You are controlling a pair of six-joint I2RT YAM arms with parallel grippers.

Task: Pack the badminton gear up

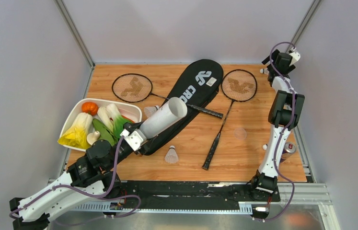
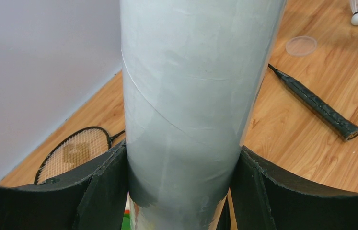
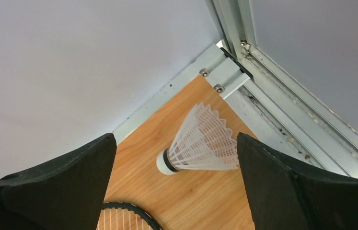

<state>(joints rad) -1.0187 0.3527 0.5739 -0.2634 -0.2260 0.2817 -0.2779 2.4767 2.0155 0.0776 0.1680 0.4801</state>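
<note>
Top external view had the long white tube (image 1: 160,122) tilted over the black racket bag (image 1: 201,81), clenched at its lower end by the left pincer (image 2: 180,187); its inside could not be made out. Right pincer (image 3: 176,143) gaped wide around a shuttlecock (image 3: 201,141) lying in the bench's (image 1: 248,158) far right corner. Toy vegetables (image 1: 78,130) filled the white tray (image 1: 75,111).

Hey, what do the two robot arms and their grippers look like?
The left arm and right arm have white links, black joints and a looping purple cable each. The left gripper and right gripper have broad, curved, matte black fingers.
</note>
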